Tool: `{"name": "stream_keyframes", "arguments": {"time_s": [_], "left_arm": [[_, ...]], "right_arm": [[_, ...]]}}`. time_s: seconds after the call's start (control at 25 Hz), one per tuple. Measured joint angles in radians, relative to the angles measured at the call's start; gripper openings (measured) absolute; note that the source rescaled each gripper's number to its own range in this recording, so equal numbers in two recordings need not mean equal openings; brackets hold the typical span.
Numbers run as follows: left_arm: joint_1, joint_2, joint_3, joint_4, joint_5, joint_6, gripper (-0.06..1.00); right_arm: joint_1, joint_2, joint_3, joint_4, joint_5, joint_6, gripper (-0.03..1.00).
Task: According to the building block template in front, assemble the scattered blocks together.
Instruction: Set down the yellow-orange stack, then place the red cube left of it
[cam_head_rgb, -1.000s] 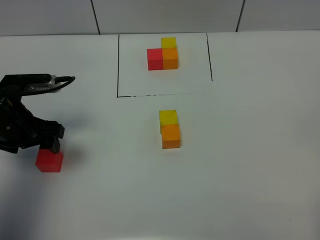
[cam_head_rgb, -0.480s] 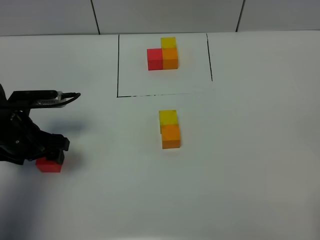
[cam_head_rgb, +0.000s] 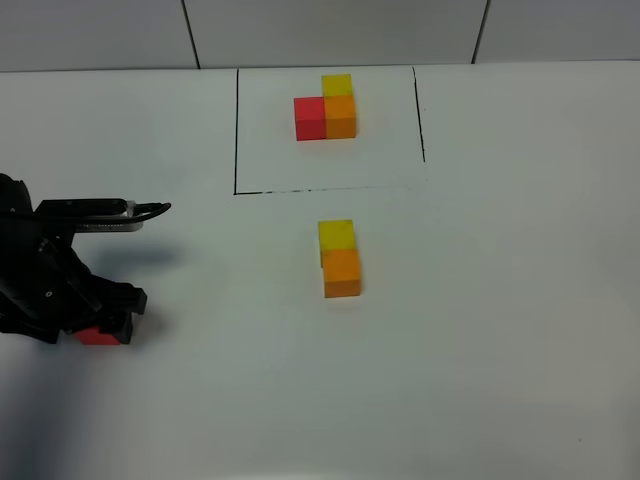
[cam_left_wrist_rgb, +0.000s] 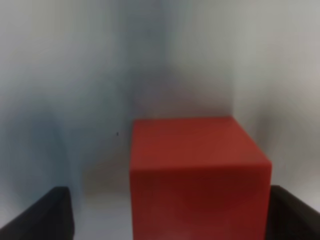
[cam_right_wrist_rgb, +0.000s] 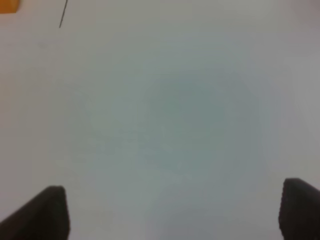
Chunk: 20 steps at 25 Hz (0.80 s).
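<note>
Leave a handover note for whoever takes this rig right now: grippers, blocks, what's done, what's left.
Left gripper: open, a finger either side of the red cube at the left of the table; not clamped.
Right gripper: open over bare table, holding nothing.
Done: yellow cube and orange cube touch mid-table, yellow on the far side, as in the building block template.
Left: grip red, set it against orange's left side.

I see my right pincer (cam_right_wrist_rgb: 172, 212) spread wide over white bench (cam_right_wrist_rgb: 165, 115). A black line (cam_right_wrist_rgb: 63, 14) and an orange block (cam_right_wrist_rgb: 7, 5) barely show.
</note>
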Motion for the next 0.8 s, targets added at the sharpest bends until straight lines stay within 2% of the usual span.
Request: {"name": "stream_keyframes", "arguments": {"time_s": [0.08,0.24,0.4,0.52,0.64,0.72,0.8], "left_arm": [[0.000,0.000,0.000,0.000,0.001,0.000,0.50],[0.000,0.000,0.000,0.000,0.011,0.000,0.00],[-0.001,0.000,-0.001,0.000,0.026,0.048,0.01],[-0.025,0.000,-0.027,0.002,0.073,0.227,0.01],[-0.091,0.000,-0.089,0.003,0.132,0.490,0.01],[-0.145,0.000,-0.140,0.003,0.159,0.606,0.01],[-0.189,0.007,-0.201,0.005,0.187,0.680,0.01]], "right_arm": [[0.000,0.000,0.000,0.000,0.000,0.000,0.80],[0.000,0.000,0.000,0.000,0.000,0.000,0.80],[0.000,0.000,0.000,0.000,0.000,0.000,0.80],[0.000,0.000,0.000,0.000,0.000,0.000,0.80],[0.000,0.000,0.000,0.000,0.000,0.000,0.80],[0.000,0.000,0.000,0.000,0.000,0.000,0.80],[0.000,0.000,0.001,0.000,0.000,0.000,0.80]]}}
